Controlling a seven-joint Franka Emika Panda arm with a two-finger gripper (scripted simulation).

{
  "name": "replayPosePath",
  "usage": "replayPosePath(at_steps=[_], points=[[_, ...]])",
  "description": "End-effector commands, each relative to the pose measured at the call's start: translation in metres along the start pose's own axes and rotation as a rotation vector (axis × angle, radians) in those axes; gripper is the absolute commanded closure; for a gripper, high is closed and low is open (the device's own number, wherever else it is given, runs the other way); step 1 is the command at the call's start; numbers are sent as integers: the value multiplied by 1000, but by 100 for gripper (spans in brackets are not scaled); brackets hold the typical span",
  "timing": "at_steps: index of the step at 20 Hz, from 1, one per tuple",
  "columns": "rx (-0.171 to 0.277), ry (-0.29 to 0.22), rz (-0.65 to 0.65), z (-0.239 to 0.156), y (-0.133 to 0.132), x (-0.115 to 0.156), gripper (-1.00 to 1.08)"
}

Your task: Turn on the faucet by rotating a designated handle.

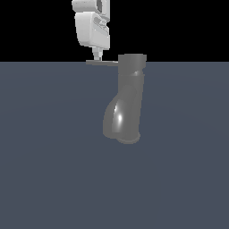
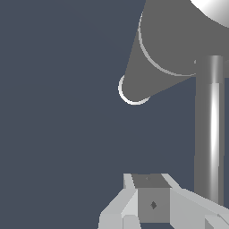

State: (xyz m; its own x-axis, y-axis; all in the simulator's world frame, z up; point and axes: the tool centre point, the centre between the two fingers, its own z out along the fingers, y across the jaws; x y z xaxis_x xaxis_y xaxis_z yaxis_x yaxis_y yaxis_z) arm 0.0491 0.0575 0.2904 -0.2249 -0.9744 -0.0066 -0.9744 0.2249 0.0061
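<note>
Hovering with its tips at the handle (image 1: pixel 103 63), the gripper (image 1: pixel 97 57) looks nearly closed, though I cannot tell; faucet (image 1: pixel 125 100) beside it.

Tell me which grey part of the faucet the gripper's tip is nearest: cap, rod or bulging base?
The handle, the thin horizontal rod sticking out of the cap toward the exterior view's left. The gripper sits right above it; the faucet body's bulging base lies far below.

Only 1 faucet (image 1: pixel 126 100) stands on the tabletop (image 1: pixel 53 170); all around it the surface lies open. Its handle (image 1: pixel 102 63) juts toward the exterior view's left, barring passage at cap height. The tool (image 1: pixel 97 57) hangs right above that rod, seemingly touching it.
</note>
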Motion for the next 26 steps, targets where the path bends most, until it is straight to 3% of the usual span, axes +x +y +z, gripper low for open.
replayPosePath(at_steps=[1,10,26], points=[[4,4,22,3,-3,-2,108],[6,6,36,5,-4,-3,108],[6,6,36,6,40,-2,108]])
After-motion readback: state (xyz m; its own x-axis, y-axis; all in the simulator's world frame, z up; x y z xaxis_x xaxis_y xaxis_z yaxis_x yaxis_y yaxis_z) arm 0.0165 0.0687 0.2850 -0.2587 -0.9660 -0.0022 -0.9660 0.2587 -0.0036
